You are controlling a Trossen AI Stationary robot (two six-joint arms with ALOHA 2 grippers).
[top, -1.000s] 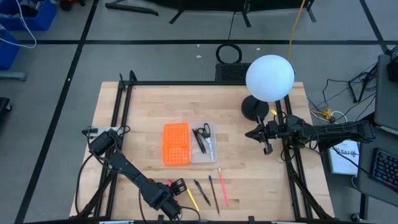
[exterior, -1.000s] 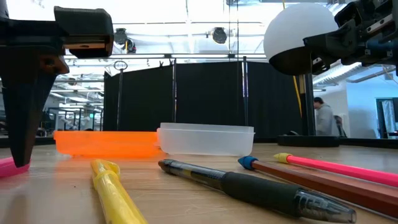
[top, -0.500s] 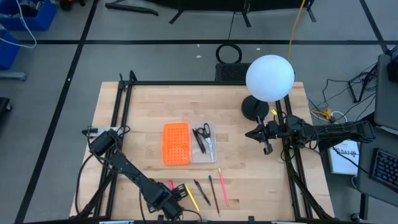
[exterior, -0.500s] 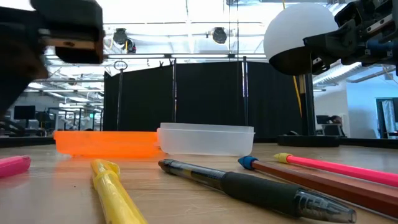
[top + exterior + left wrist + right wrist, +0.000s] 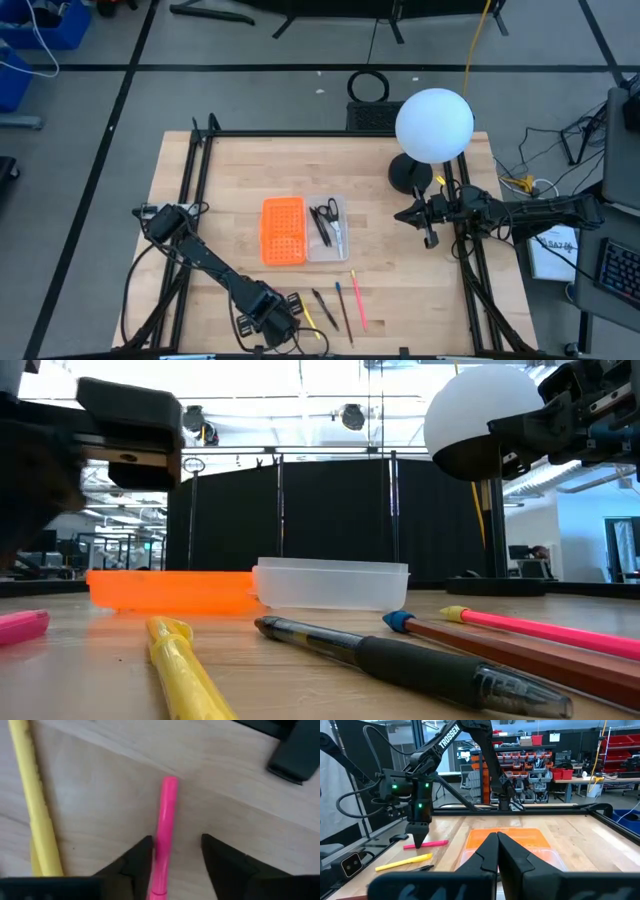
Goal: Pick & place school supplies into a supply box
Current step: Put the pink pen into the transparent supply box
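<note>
My left gripper [image 5: 276,314] hovers at the table's near edge, open and pointing down. Its fingers stand either side of a pink pen [image 5: 166,820] that lies flat on the wood. A yellow highlighter [image 5: 35,805] lies beside it. Toward the table's right lie a black pen [image 5: 322,303], a blue-tipped pencil [image 5: 343,310] and a pink pencil [image 5: 357,300]. The supply box lies open mid-table. Its clear tray [image 5: 328,228] holds black-handled scissors and two dark pens, and its orange panel [image 5: 283,230] is bare. My right gripper [image 5: 430,235] waits shut near the table's right side.
A lamp with a white globe [image 5: 433,125] and a dark base [image 5: 408,175] stands at the far right of the table. Black frame rails [image 5: 200,170] run along both sides. Bare wood lies between the box and the loose pens.
My left gripper has lowered toward the table, where one finger stood by the pink pen's end. It has shifted slightly toward the table's right and is blurred in the low view. The pink pen's end now shows uncovered. The pens and the box have not moved.
</note>
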